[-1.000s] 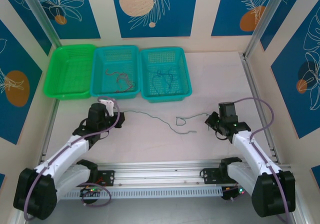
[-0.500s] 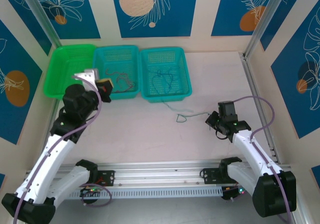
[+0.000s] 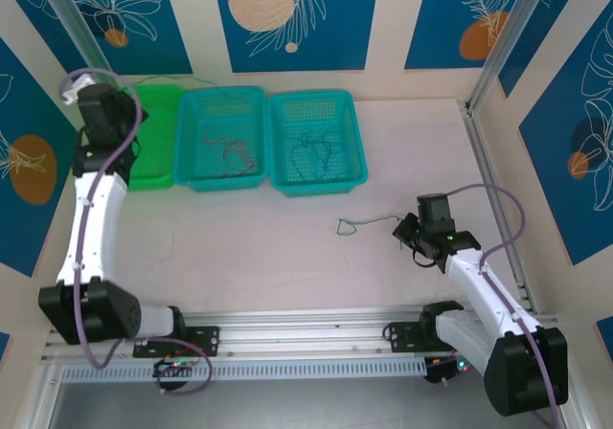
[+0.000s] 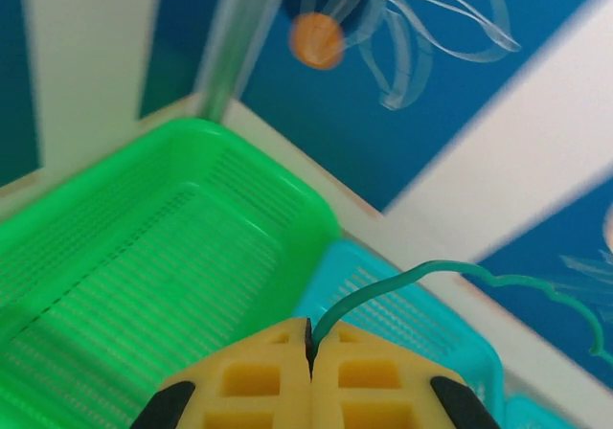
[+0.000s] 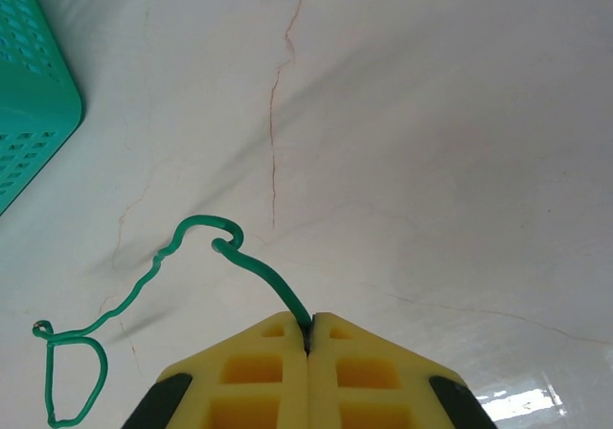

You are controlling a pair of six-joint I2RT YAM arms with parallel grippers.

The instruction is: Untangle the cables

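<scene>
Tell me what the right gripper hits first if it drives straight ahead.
Likely the bare table: the right gripper, shut on the green cable, points at it; the cable's loops lie left of that line.

Left arm [image 3: 88,220] is stretched long from its base, bent at the elbow, with the wrist up high at the far left. Left gripper [image 3: 107,105]: the yellow pads [image 4: 257,381] are pressed flat together, pinching the end of a green cable [image 4: 421,271] in the seam. Right arm [image 3: 479,278] is folded low, elbow bent, forearm angled in toward centre. Right gripper [image 3: 403,231] sits just above the table, pointing left. Its pads [image 5: 257,364] are also closed tight, with a second green cable [image 5: 196,221] clamped in the seam between them.
</scene>
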